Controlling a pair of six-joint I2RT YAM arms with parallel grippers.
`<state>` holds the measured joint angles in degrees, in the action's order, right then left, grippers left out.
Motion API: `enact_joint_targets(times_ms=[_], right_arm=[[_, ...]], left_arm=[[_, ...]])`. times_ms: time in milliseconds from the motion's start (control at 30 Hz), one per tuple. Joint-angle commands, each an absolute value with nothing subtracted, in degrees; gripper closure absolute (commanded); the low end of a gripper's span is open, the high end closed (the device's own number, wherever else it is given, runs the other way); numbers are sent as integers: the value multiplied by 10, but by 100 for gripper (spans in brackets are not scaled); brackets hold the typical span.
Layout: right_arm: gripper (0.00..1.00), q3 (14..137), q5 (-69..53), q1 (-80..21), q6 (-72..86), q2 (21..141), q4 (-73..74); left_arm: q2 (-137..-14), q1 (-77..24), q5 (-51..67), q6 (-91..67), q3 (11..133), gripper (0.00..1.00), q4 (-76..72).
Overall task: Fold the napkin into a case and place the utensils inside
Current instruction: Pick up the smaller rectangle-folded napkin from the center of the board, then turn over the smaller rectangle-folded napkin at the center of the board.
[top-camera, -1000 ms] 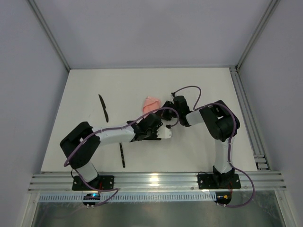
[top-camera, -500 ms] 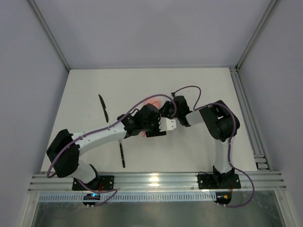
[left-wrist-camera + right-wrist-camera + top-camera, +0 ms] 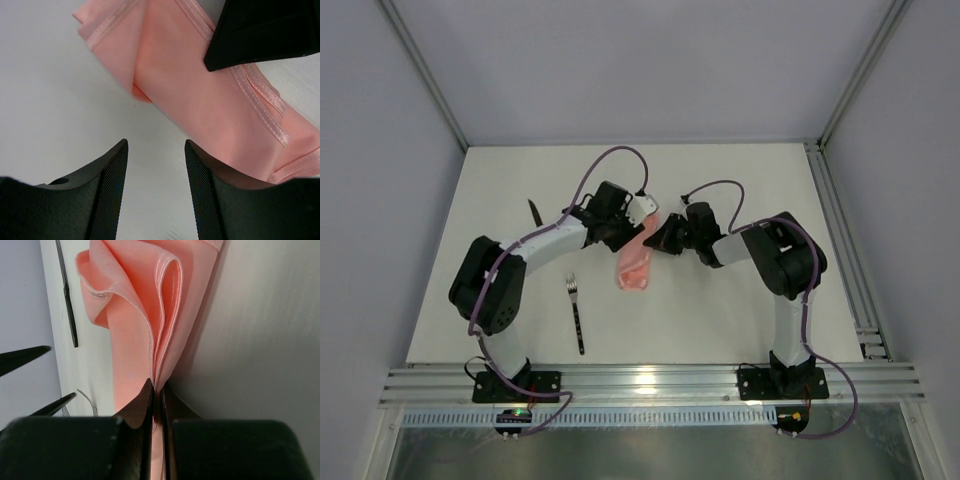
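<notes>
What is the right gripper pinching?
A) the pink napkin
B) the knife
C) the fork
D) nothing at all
A: in the right wrist view the right gripper has its jaws shut on the layered edge of the pink napkin, while the fork lies apart from it in the top view.
</notes>
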<state>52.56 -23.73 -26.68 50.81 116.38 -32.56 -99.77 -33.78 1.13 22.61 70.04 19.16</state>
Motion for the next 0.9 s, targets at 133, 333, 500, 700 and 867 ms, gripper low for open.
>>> enact_joint_targets(times_ms=[133, 333, 500, 700, 867], right_arm=[[96, 529, -237, -269, 433, 1106, -276], [96, 562, -279, -268, 367, 1073, -207], [96, 556, -279, -266, 347, 1042, -193], [96, 566, -279, -265, 359, 1067, -206], [96, 584, -249, -265, 320, 1041, -132]], left_arm=[[-1002, -316, 23, 198, 689, 48, 186], [-967, -290, 23, 207, 675, 47, 188], [-947, -287, 71, 215, 656, 47, 190], [-939, -320, 136, 209, 646, 43, 220], [-947, -321, 105, 220, 656, 43, 222]])
